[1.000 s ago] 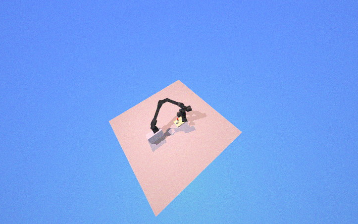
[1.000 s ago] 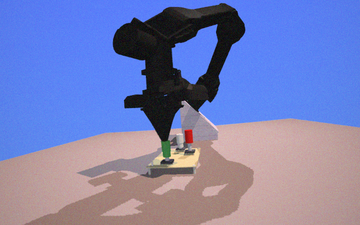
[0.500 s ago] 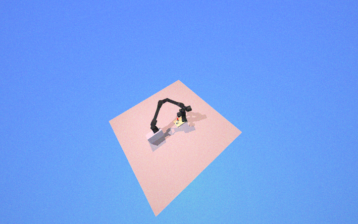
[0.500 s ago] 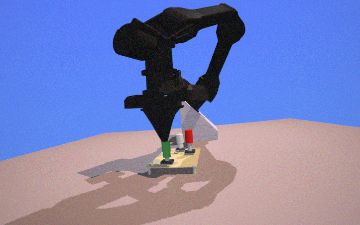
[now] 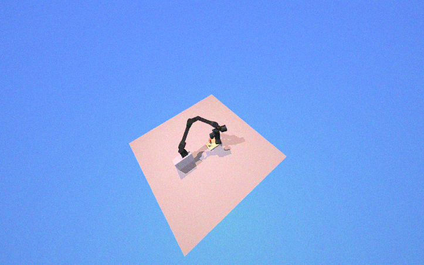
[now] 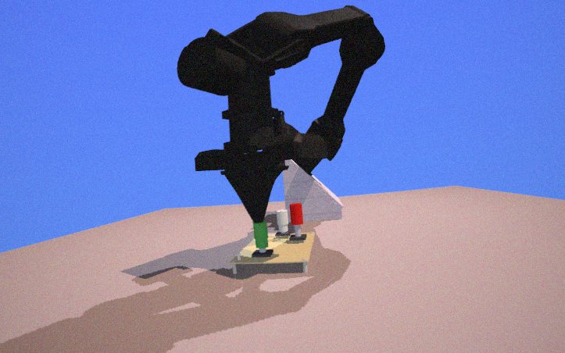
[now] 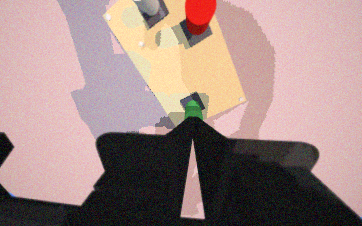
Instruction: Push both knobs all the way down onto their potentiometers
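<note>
My gripper (image 6: 257, 220) (image 7: 192, 121) is shut, with its tips together at the top of the green knob (image 6: 261, 235) (image 7: 193, 111). The green knob stands upright over its black potentiometer (image 6: 262, 253), with a short stretch of pale shaft showing below it. The red knob (image 6: 295, 214) (image 7: 200, 11) stands high on its shaft, with a longer pale stretch showing above its potentiometer (image 6: 298, 237). The yellow circuit board (image 6: 291, 254) (image 7: 216, 75) stands level on short legs. In the top view the board is small and the fingertips cannot be made out.
A white knob (image 6: 282, 220) (image 7: 149, 6) stands low over its potentiometer beside the red one, at the board's far end. The pale wedge-shaped base (image 5: 183, 163) (image 6: 311, 201) of the arm is behind the board. The pink table (image 5: 187, 210) carries the arm's shadow.
</note>
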Controlling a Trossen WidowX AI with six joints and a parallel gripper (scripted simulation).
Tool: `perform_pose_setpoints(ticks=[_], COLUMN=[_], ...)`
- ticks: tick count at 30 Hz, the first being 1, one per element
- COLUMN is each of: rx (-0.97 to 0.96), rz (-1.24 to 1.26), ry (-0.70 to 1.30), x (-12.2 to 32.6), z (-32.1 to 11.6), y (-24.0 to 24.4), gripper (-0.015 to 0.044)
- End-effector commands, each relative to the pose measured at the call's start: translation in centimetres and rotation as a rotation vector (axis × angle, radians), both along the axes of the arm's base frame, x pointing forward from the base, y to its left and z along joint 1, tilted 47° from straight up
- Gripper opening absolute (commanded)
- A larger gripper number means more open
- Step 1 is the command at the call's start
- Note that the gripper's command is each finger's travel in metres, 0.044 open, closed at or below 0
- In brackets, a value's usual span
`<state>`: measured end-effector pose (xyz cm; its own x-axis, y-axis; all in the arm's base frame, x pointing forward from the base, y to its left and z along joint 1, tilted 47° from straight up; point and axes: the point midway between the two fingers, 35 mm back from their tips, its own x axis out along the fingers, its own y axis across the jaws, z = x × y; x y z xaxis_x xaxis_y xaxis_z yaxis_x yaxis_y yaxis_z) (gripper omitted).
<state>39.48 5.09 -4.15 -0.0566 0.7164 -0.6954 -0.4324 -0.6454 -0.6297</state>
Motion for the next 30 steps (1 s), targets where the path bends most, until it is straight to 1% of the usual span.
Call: perform_pose_setpoints(ticks=[1, 30], rx=[0.004, 0.004], rz=[0.02, 0.02], ry=[0.001, 0.001], x=[-0.08, -0.06], z=[-0.6, -0.52], y=[1.0, 0.92], gripper=[0.0, 0.0])
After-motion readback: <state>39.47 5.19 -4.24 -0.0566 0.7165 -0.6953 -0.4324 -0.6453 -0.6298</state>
